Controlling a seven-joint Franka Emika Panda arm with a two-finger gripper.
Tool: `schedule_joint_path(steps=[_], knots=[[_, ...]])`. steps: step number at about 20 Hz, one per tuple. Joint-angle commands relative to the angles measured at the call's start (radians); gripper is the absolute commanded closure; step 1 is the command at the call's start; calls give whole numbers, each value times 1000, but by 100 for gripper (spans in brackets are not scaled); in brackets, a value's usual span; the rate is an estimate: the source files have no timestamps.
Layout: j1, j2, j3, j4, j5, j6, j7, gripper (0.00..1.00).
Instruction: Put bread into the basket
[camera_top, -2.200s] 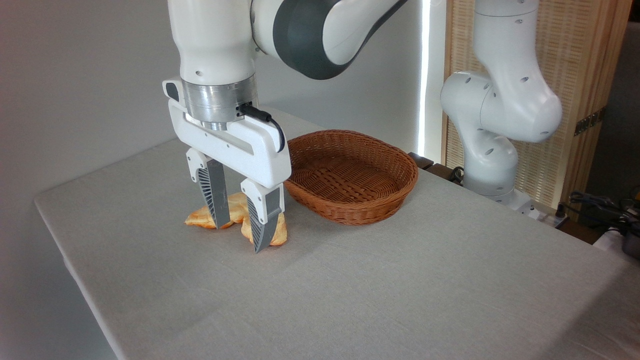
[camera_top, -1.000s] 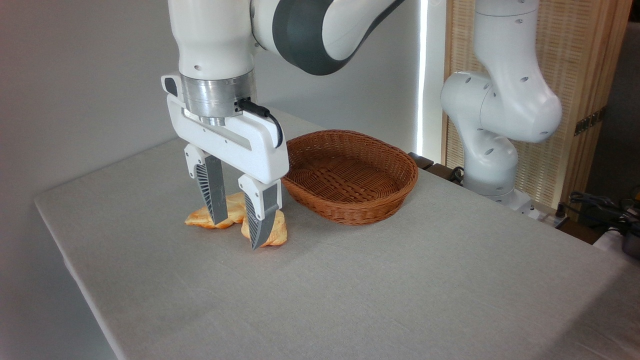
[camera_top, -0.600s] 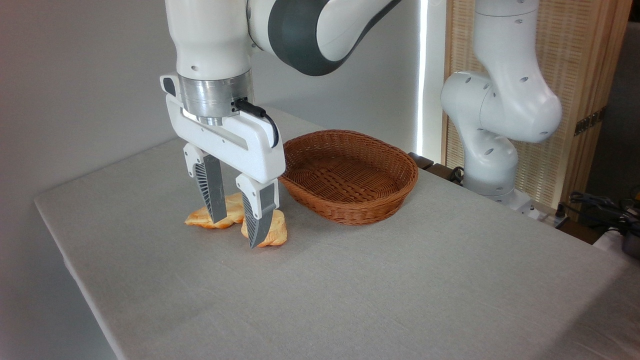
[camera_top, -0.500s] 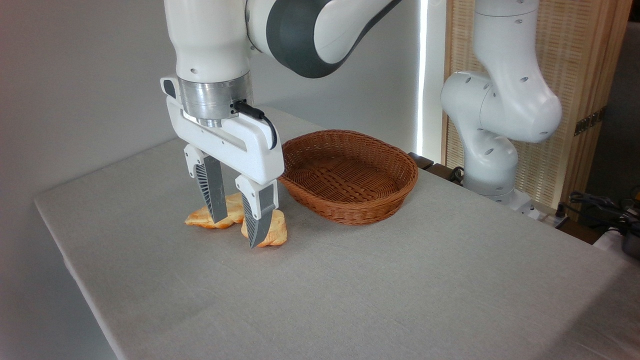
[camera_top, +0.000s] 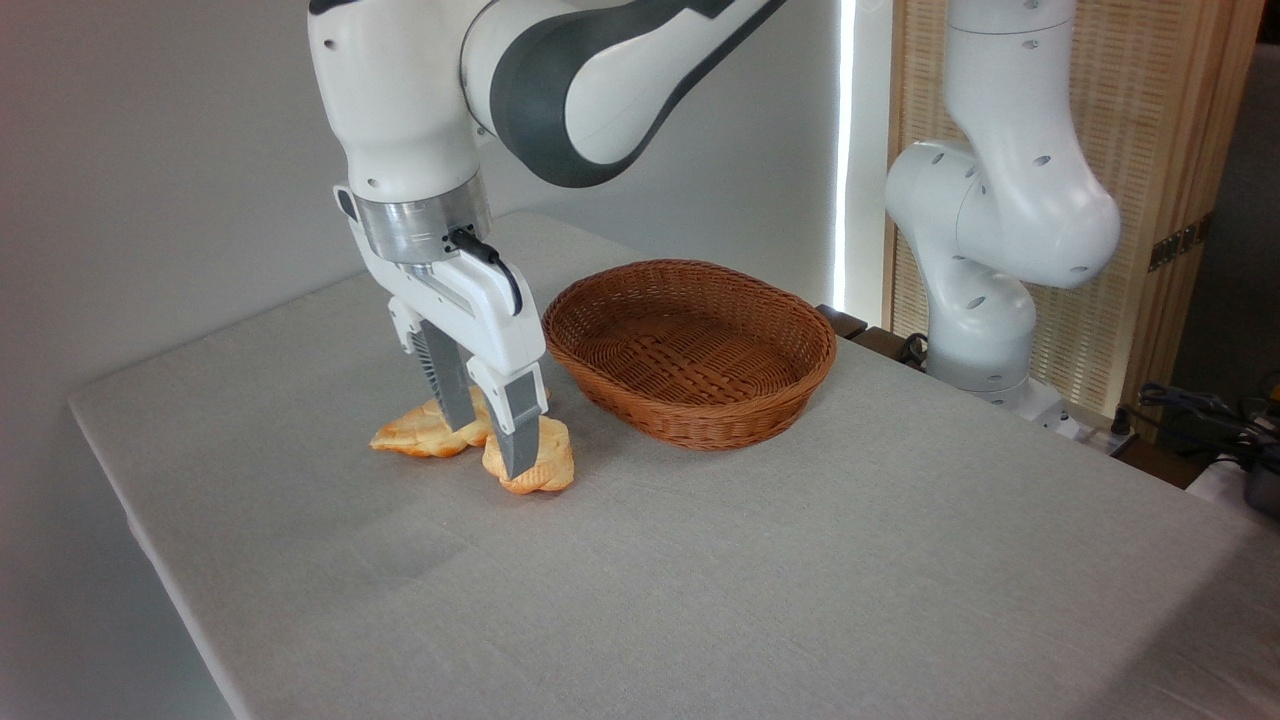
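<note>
Gripper spread, fingers above round bun left of wicker basket; bun on table; braided loaf farther left, touching bun.

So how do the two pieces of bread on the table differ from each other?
The bun is small and rounded, while the flat loaf is longer and stretched out. The bun lies nearer the camera, with the gripper still above it; the flat loaf lies behind and to the left, partly hidden by one finger. The bun is closer to the basket. Both are golden-orange, rest on the table, and sit outside the basket.
</note>
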Motion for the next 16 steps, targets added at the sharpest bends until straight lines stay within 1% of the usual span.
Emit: schedule_joint_path(steps=[1, 3, 5, 9, 12, 16], knots=[[-33, -9, 1, -20, -7, -62, 2, 0], [-47, -5, -1, -30, -10, -71, 1, 0], [-75, 23, -5, -34, -10, -71, -2, 0], [-87, 48, -14, -45, -8, -65, -2, 0], [-92, 84, -14, -43, -4, -48, -2, 0], [-90, 91, -14, -43, 4, -34, 2, 0]])
